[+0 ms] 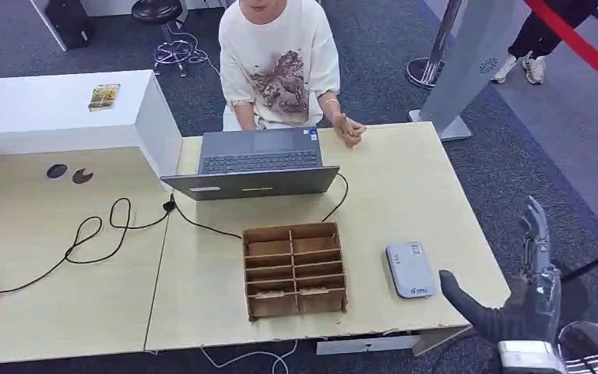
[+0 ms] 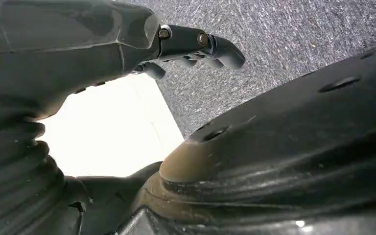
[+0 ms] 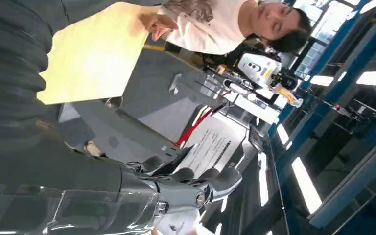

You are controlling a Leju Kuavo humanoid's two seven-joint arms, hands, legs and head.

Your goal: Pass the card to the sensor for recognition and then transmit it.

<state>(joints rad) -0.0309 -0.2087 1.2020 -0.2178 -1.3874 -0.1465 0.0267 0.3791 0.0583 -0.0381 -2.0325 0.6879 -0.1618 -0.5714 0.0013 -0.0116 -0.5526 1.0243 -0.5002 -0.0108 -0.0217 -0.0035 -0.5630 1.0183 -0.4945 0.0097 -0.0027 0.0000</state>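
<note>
A grey card sensor lies flat on the wooden table, near its front right corner. To its left stands a wooden compartment box; I cannot make out cards in it. A seated person across the table holds a small tan thing, perhaps a card, in a hand resting on the far edge. My right hand is raised just off the table's front right corner, fingers spread and upright, thumb toward the sensor, holding nothing. Its fingers hold nothing in the right wrist view either. My left hand hangs over carpet, fingers loosely bent, holding nothing.
An open laptop faces the person, its black cable trailing left over the table. A white counter with a small book stands at the back left. A grey stand, red barrier tape and another person's legs are at the back right.
</note>
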